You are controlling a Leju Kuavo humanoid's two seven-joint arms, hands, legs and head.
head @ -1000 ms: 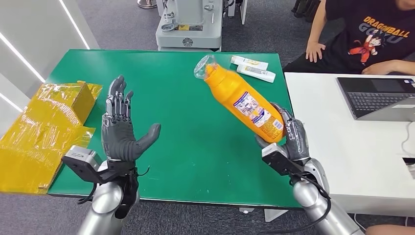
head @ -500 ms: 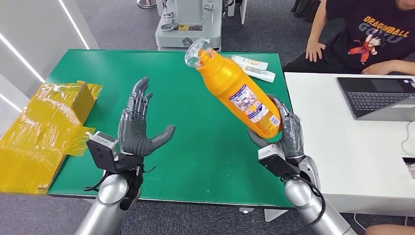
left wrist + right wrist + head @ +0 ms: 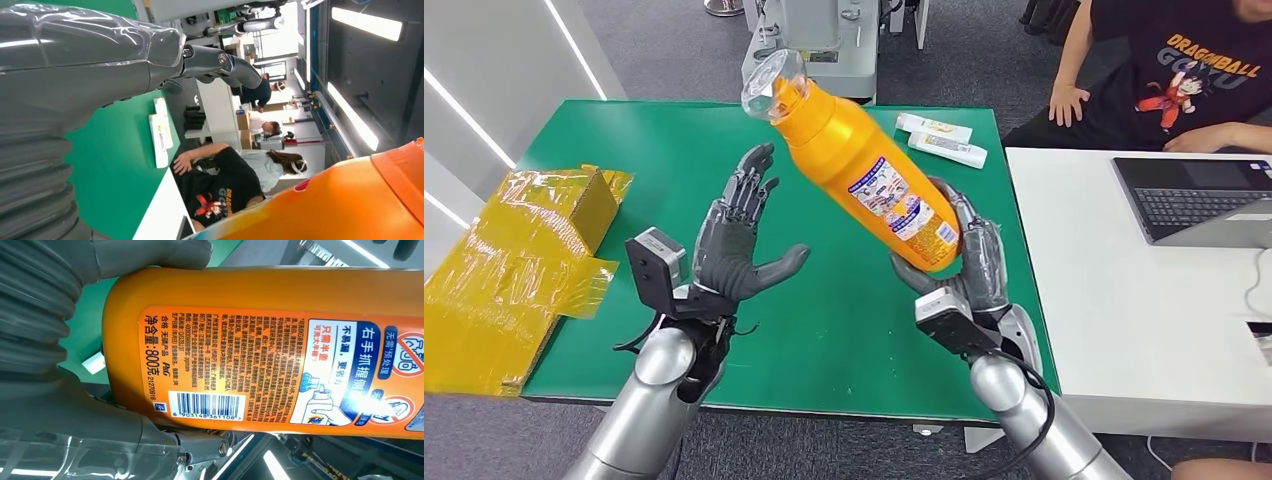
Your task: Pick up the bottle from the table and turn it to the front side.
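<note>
My right hand [image 3: 969,262] grips the base of a large orange bottle [image 3: 864,176] and holds it in the air above the green table [image 3: 654,150], tilted with its clear cap [image 3: 769,84] up and to the left. The back label with a barcode [image 3: 206,404] faces me. My left hand [image 3: 737,240] is raised beside the bottle, palm toward it, fingers spread, touching nothing. The orange bottle [image 3: 350,200] shows close to that hand in the left wrist view.
Crumpled yellow packaging [image 3: 509,260] lies on the table's left edge. Two white tubes [image 3: 939,140] lie at the far right of the table. A white desk [image 3: 1144,290] with a laptop [image 3: 1199,200] stands to the right, where a person [image 3: 1184,75] in a black shirt sits.
My right hand has carried the bottle up and to the left. My left hand has moved right, closing in on the bottle.
</note>
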